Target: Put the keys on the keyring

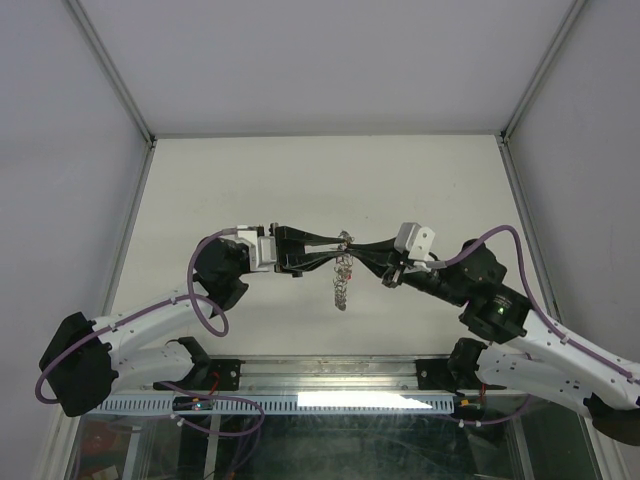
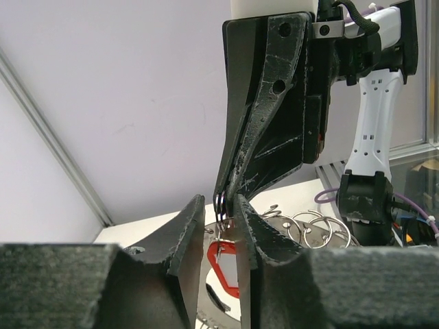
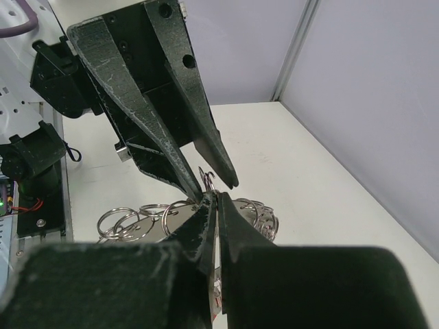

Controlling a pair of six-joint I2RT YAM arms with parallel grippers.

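The red-tagged key (image 2: 216, 269) hangs beyond the narrow gap between the fingers of the left gripper (image 1: 338, 246), its red rim spanning that gap in the left wrist view. It is not pinched there; the fingers are still part open. Just above it, thin dark wire runs up into the fingertips of the right gripper (image 1: 358, 250), which are closed to a slit on what I take to be the wire of the keyring (image 1: 341, 285). The rest of the keyring, a tangle of silver loops and keys, hangs below the two meeting grippers over the middle of the bench (image 1: 300, 180). I cannot tell whether its lowest part touches the surface.

The step in hand looks like a handover: the left gripper is about to take the bunch from the right. To do it well, the right gripper should hold the wire rigid, so the dangling weight cannot twist it. The left should stay still and close on the top of the bunch. The fingertips are nearly touching, so any sideways push risks jamming them or springing the wire loose. The right grip should not be loosened until the left has clearly closed on the bunch, which neither wrist view shows so far.
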